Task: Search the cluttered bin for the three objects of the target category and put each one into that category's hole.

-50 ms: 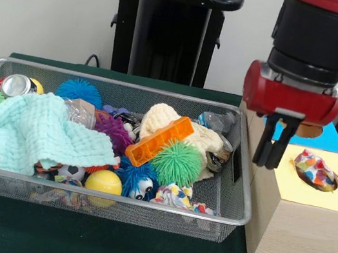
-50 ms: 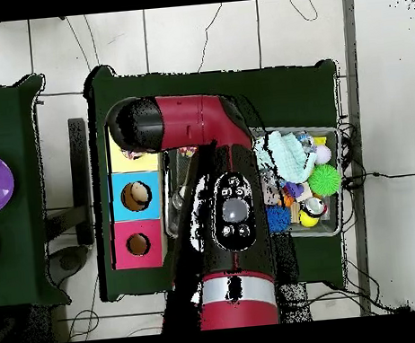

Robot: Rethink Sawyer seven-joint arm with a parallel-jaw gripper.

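One patterned cloth toy (image 1: 316,169) sat in the yellow box's hole (image 1: 318,172); hand (image 1: 271,163), empty w/ fingers nearly together, hovered beside it. Next pick should lift clear of bin (image 1: 238,178) rim.

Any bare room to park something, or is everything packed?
The wire bin is crowded except at its bare right end: mint cloth, orange block, green spiky ball overlapping. Other free patches: the green table strip along the bin's front, and the yellow box top between its filled hole and the bin, under the gripper.
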